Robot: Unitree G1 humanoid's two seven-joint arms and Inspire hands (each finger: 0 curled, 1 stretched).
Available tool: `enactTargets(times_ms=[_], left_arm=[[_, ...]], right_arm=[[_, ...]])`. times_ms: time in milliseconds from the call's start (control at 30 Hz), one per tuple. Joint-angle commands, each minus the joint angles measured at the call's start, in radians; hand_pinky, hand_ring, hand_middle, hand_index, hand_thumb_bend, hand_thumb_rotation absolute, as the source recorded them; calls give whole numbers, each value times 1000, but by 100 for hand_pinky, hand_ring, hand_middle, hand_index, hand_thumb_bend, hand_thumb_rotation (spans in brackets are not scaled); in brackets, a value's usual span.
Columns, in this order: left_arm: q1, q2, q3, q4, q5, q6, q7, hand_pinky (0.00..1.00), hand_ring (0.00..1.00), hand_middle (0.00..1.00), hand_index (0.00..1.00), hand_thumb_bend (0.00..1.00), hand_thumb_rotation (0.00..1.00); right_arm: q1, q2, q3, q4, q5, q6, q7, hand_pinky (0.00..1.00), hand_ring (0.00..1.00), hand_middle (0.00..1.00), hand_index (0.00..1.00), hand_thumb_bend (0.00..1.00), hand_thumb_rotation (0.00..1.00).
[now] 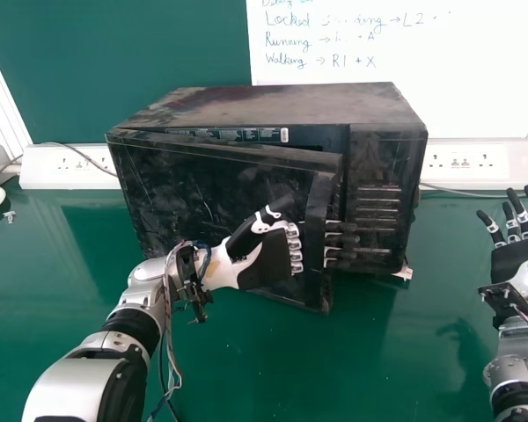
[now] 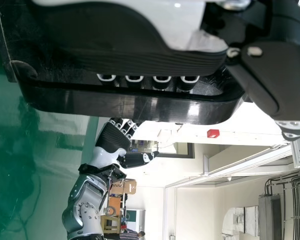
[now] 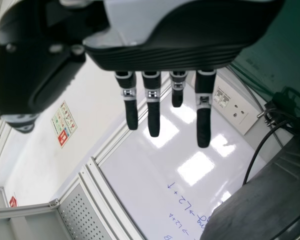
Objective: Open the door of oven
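In the head view, the left hand (image 1: 268, 264) has its fingers laid straight and side by side behind the handle (image 1: 319, 202) of the oven door (image 1: 180, 189), their tips poking out past it in front of the control panel (image 1: 374, 167). The door already looks slightly ajar, its face spreading back from the handle past the thumb, the thumb lying on the near side, above the knuckles. The oven (image 1: 282, 104) rises behind and above the fingers. The pull should go toward the robot in an arc around the far hinge side, the wrist turning with the door; a straight tug could drag the whole oven or let the handle slide off the fingertips. In the left wrist view, the bar crosses in front of the close-set fingers; keeping them deep behind it would spread the load. In the right wrist view, the right hand (image 1: 515, 259) holds its fingers straight and somewhat spread, with oven casing beyond the fingertips on the side away from the thumb; it could steady that casing if the oven slid.
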Motion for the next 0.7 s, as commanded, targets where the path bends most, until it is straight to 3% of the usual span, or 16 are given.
enactTargets(times_ms=[0,267,667], left_arm=[[-17,-10,-15,10,10,9,-22,51,70,81,86,96,80],[-24,-6,-20,14,8,23,-56,52,70,82,87,96,78],[-32,6,-26,14,10,-2,-134,53,68,81,86,97,83]], right_arm=[[-1,1,1,-6,-5,0,-3,86,94,97,93,100,93],[0,1,1,-6,-3,0,1,82,92,95,93,100,92],[-1,1,1,-7,-3,3,0,76,87,93,92,100,93]])
